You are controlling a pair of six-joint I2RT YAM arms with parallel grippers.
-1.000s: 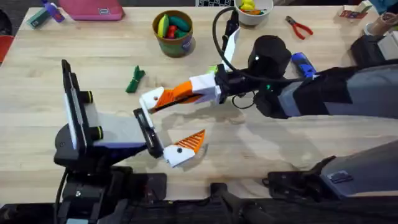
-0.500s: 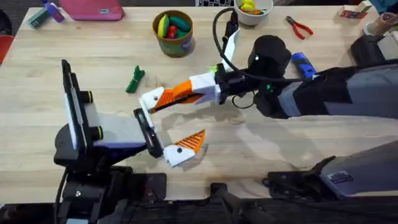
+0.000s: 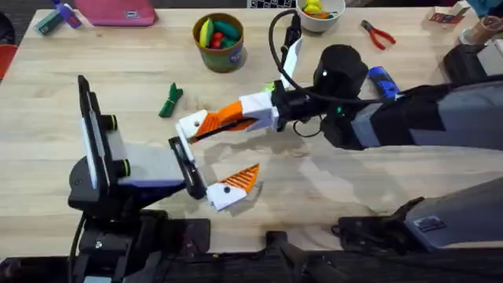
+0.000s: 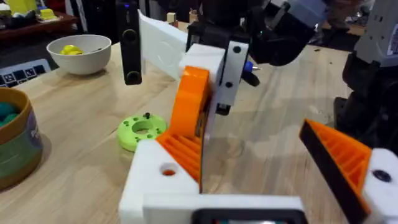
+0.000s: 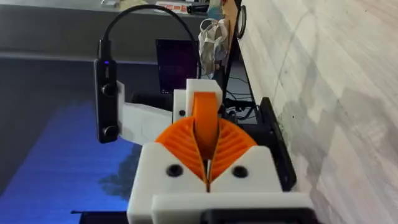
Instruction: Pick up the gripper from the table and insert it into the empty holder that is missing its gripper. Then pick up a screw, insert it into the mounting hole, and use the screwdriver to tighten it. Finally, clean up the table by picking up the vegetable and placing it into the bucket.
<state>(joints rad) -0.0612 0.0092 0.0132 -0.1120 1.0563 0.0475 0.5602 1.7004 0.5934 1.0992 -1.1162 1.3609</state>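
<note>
The right end effector (image 3: 218, 121) is pinched narrow on the gripper (image 5: 206, 115). In the right wrist view the orange wedge stands upright between its two ribbed pads (image 5: 231, 144). It holds this piece against the holder (image 3: 189, 125), the bare white finger block of the left arm. In the left wrist view the gripper's ribbed face touches the inner side of the holder (image 4: 155, 180). Whether it is fully seated cannot be told.

The left end effector (image 3: 211, 157) is spread wide. Its other finger, already carrying an orange wedge (image 3: 244, 178), sits well apart from the holder, low over the counter (image 3: 94, 55).

The vegetable (image 3: 170, 101) lies on the counter just beyond the holder, near the bucket (image 3: 224, 56), which already contains coloured toy pieces. A flat green disc (image 4: 142, 130) lies under the right arm. The screwdriver (image 3: 383, 81) rests further right, partly hidden behind that arm. Red-handled pliers (image 3: 379, 34) and a white bowl (image 3: 318, 22) are at the far edge.
</note>
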